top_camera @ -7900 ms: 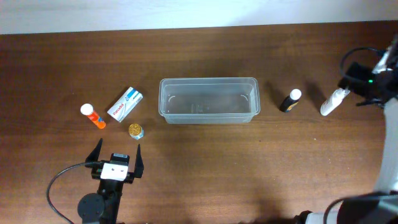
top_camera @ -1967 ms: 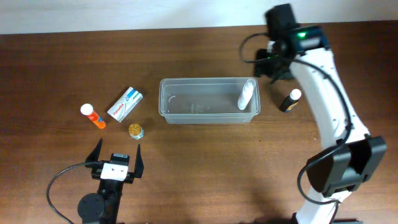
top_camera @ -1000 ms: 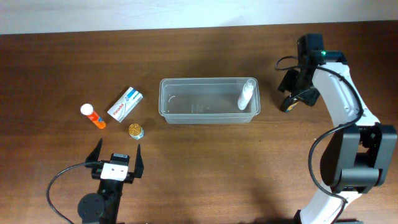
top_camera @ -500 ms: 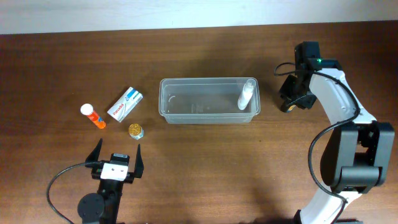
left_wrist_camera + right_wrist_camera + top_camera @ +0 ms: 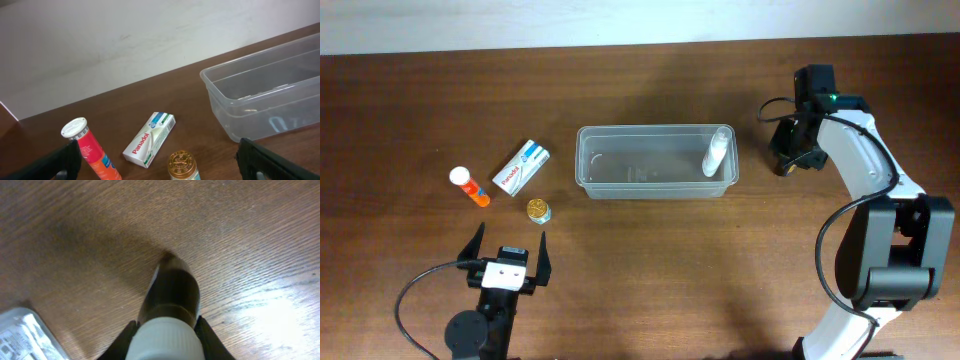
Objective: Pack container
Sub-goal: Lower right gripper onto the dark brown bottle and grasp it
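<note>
The clear container (image 5: 655, 127) stands mid-table with a white bottle (image 5: 717, 150) leaning in its right end. Just right of it, my right gripper (image 5: 792, 158) is shut on a small dark bottle with a white cap. In the right wrist view the dark bottle (image 5: 173, 290) points away from the camera, its white cap (image 5: 162, 339) pinched between both fingers of that gripper (image 5: 165, 332). My left gripper (image 5: 507, 247) hangs open near the front left edge, holding nothing.
Left of the container lie an orange tube with a white cap (image 5: 92, 152), a white Panadol box (image 5: 150, 138) and a gold-lidded jar (image 5: 183, 165). The container's left end (image 5: 222, 107) shows in the left wrist view, its corner (image 5: 20, 335) in the right wrist view.
My right gripper has settled over the dark bottle and its jaws have closed on the cap. The white bottle has moved into the container; the left arm and the other items have not moved.
</note>
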`<state>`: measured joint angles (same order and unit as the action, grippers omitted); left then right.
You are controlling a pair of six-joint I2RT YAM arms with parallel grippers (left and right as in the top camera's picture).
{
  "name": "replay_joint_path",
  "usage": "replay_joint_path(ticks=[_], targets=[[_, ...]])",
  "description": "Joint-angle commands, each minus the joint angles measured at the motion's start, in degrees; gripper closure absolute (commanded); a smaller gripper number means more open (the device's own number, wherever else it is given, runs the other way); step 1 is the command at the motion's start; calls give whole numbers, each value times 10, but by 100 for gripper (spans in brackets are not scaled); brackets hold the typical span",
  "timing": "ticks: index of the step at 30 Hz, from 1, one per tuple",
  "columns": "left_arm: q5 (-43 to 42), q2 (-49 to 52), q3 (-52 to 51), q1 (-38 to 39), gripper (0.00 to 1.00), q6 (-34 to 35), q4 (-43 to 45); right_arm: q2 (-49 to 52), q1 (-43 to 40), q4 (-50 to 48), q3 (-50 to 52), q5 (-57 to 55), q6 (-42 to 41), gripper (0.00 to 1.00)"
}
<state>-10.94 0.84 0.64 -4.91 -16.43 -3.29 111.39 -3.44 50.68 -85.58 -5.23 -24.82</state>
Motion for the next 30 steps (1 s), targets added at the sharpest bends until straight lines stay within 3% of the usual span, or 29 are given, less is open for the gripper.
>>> replay_joint_path(ticks=[1,5,14,30], targets=[[2,-5,-1,-2,1,5,-4,-3,-4,-2,4,-22,32,58],[2,-5,-1,-2,1,5,-4,-3,-4,-7,4,-21,31,51],[2,-5,-1,-2,1,5,-4,-3,-4,-29,5,-30,-1,53],[2,-5,-1,-2,1,5,-4,-3,-4,-29,5,-32,-33,80]])
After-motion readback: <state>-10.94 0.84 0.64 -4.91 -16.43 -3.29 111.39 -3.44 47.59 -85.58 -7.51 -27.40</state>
